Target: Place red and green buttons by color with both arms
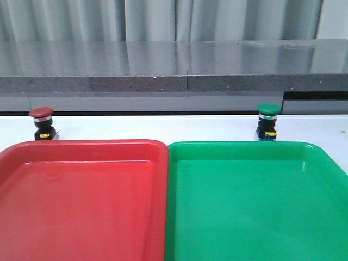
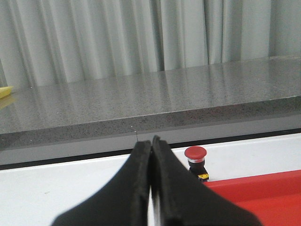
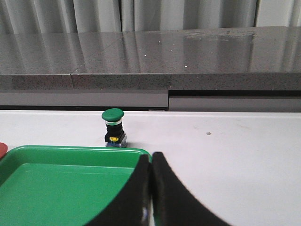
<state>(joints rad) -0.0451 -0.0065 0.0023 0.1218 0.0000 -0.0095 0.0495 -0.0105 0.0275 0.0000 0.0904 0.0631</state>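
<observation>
The red button [image 1: 42, 123] stands upright on the white table behind the red tray's [image 1: 81, 149] far left corner. The green button [image 1: 267, 122] stands upright behind the green tray [image 1: 244, 149]. Neither arm shows in the front view. In the left wrist view my left gripper [image 2: 151, 141] is shut and empty, with the red button [image 2: 196, 161] ahead and to one side of its tips. In the right wrist view my right gripper [image 3: 150, 157] is shut and empty over the green tray's corner [image 3: 75, 153], the green button [image 3: 114, 128] well beyond it.
A grey stone counter [image 1: 174, 68] with a raised edge runs along the far side of the table, with curtains behind. The two trays lie side by side, touching, and fill the near part of the table.
</observation>
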